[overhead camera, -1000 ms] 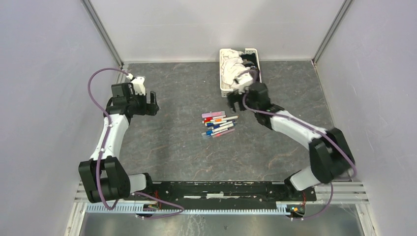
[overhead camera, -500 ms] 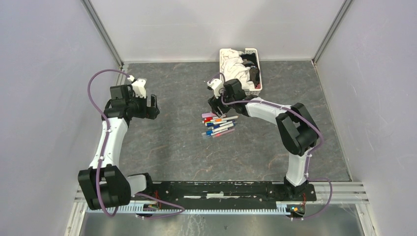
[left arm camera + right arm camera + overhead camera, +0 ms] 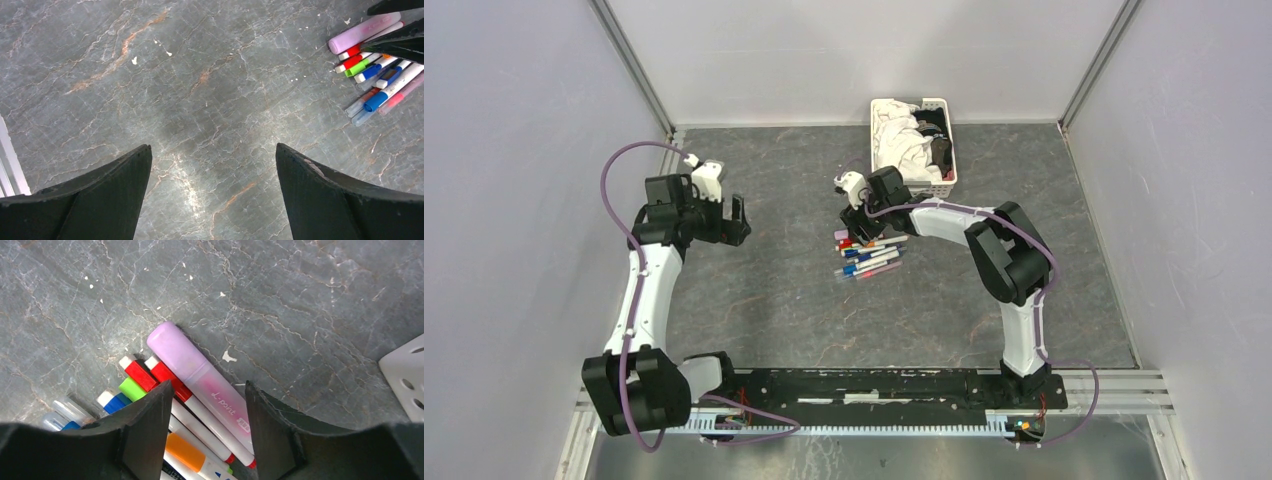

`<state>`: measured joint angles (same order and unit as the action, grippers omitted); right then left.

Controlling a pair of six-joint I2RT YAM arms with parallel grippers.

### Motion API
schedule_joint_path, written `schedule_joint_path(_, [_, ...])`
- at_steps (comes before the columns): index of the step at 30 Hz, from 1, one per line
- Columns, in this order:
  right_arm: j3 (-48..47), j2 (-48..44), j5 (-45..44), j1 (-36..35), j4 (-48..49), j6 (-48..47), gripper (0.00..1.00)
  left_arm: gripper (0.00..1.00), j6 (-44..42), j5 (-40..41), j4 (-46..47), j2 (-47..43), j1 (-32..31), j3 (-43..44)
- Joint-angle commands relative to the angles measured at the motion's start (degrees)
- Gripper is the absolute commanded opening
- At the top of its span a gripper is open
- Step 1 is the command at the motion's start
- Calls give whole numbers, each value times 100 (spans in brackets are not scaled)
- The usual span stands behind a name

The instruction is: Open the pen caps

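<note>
Pens (image 3: 870, 255) lie bunched mid-table, caps (image 3: 351, 62) toward the left arm. Right gripper (image 3: 207, 390) is nearer — directly over them, jaws part-narrowed and holding nothing, the lilac pen (image 3: 192, 362) running between them; left gripper (image 3: 212, 146) gapes wide, well apart.

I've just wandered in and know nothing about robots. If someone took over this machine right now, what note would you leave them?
Left gripper: open, empty, over bare table to the left of the pens.
Right gripper: low over the pens, jaws either side of the lilac pen and a red-capped pen. Unclear whether they pinch yet.
Pens: one pile mid-table.
Done: nothing; all pen caps in view are on.
Left: uncap every pen.
</note>
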<state>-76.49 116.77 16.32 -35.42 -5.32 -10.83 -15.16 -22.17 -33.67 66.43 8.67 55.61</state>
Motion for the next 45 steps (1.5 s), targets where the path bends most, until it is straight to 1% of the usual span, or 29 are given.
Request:
schedule_joint_path(1, [-96,115,-4,-18,-3,-136,59,100,-314,-268,-5,49,33,242])
schedule_joint_path(7, [-167,244,-91,-19,51,-131,55,100,-286,-359,-10,285,36,301])
schedule_joint_path(17, [-634,619,19,60,-20,-31,52,100,-308,-600,-118,318,32,401])
schedule_joint_path(21, [-550,511,176,192,89,63,51,100,-326,-675,-129,324,31,397])
schedule_joint_path(23, [-501,449,244,261,120,97,49,100,-323,-727,-131,349,35,397])
schedule_joint_path(28, [-459,269,664,369,135,132,48,100,-299,-862,-131,416,31,406])
schedule_joint_path(35, [-666,219,717,385,-75,29,49,100,-295,-1012,-131,452,38,448])
schedule_joint_path(38, [-770,192,834,424,-146,11,52,100,-324,-1057,-138,426,30,442])
schedule_joint_path(41, [-860,164,732,444,-174,1,52,100,-353,-1091,-162,423,35,450])
schedule_joint_path(45, [-909,204,627,528,-136,72,47,100,-380,-1105,-194,440,30,475])
